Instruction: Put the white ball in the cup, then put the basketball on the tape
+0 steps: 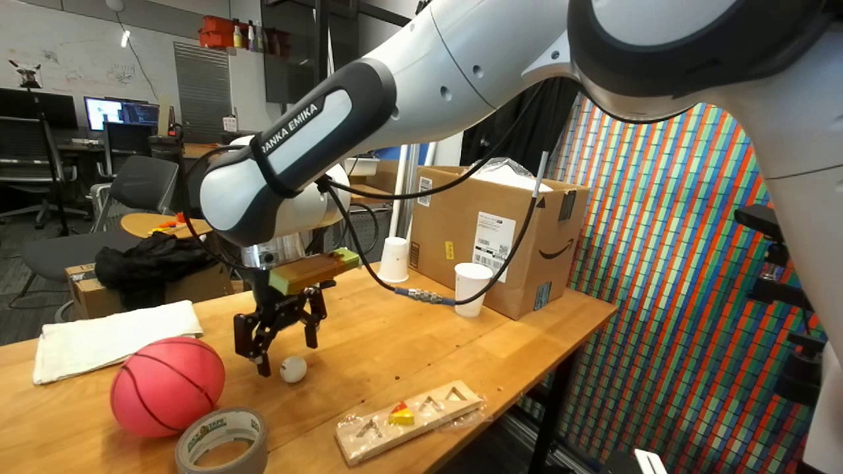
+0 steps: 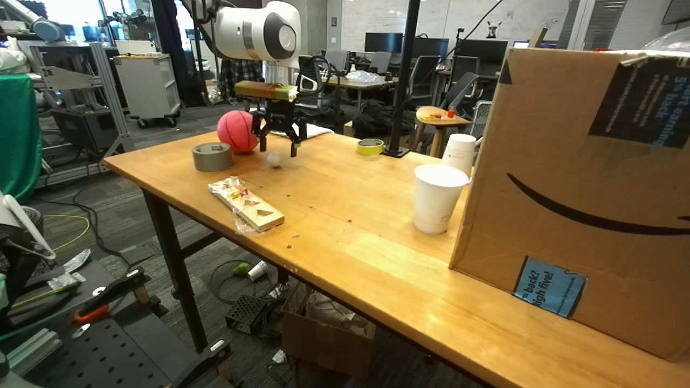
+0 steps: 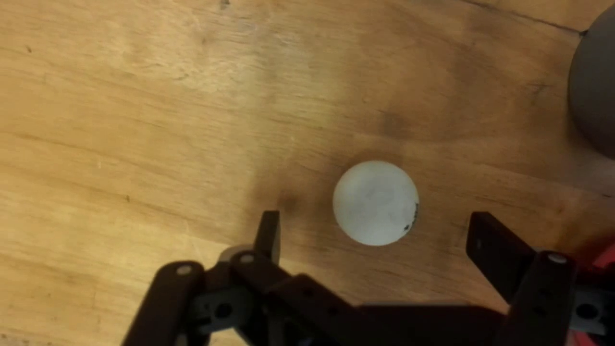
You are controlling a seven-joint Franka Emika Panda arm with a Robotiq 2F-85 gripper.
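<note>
The white ball rests on the wooden table; it also shows in an exterior view and the wrist view. My gripper is open and empty, pointing down above the ball. In the wrist view the ball lies between and slightly ahead of the two fingertips, touching neither. The white cup stands upright near the box, also in an exterior view. The pink-red basketball sits beside the grey roll of tape, which lies flat. The tape's edge shows in the wrist view.
A large cardboard box stands behind the cup. An upside-down white cup stands by the box. A wooden puzzle board in plastic wrap lies near the table edge. A folded white cloth and a yellow tape roll lie on the table.
</note>
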